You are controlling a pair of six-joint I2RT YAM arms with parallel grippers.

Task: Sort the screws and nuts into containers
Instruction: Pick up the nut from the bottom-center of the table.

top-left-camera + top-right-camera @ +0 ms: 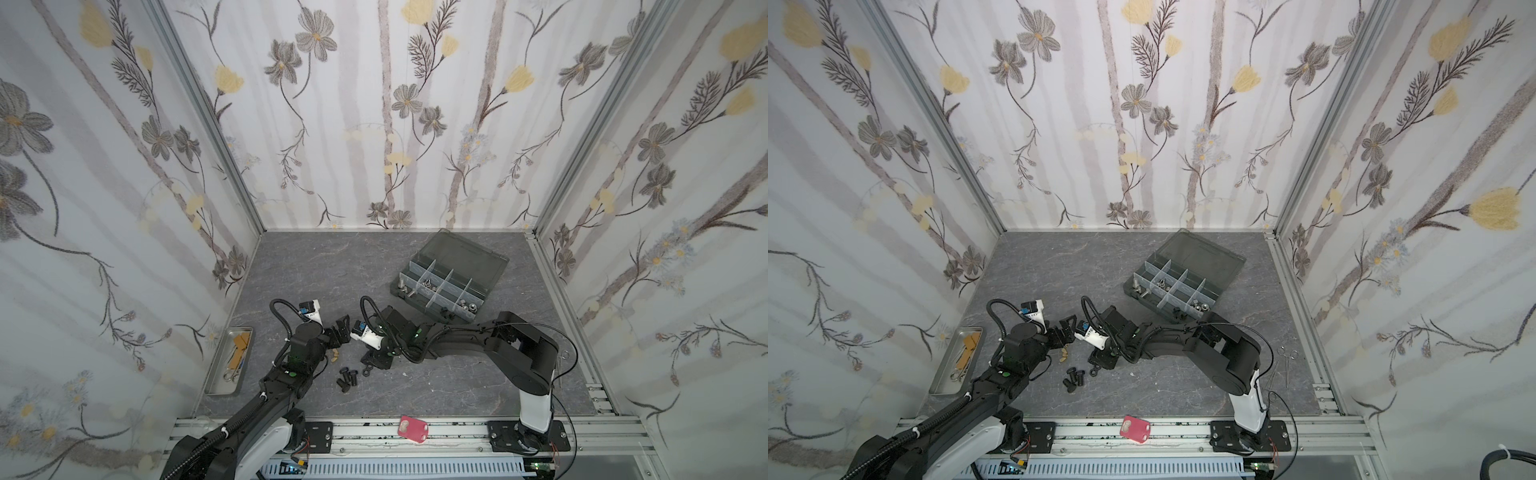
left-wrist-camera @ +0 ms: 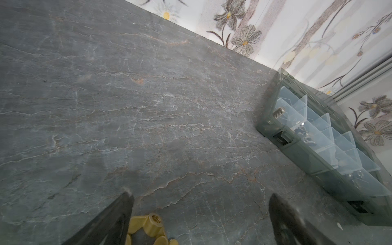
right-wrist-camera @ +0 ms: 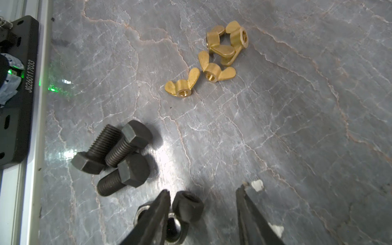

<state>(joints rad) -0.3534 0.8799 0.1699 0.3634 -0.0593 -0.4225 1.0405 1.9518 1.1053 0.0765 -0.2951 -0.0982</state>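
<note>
— Top views first: where's the hardware?
— Black screws (image 1: 346, 376) and nuts (image 1: 366, 370) lie loose near the bench's (image 1: 332, 266) front edge, left of centre. The open box (image 1: 469, 253) sits toward the far right corner, with silver pieces in some cells (image 1: 454, 277). A steel tray (image 1: 222, 384) hugs the left edge.
— Left wrist?
— Left pincer (image 2: 201, 212) spread wide, empty, brass wing nuts (image 2: 148, 227) by one finger.
— Right wrist?
— Right pincer (image 3: 203, 189) half spread, down among the nuts. One nut rests against a finger (image 3: 160, 214), none gripped. Three screws lie bunched just beside them.
</note>
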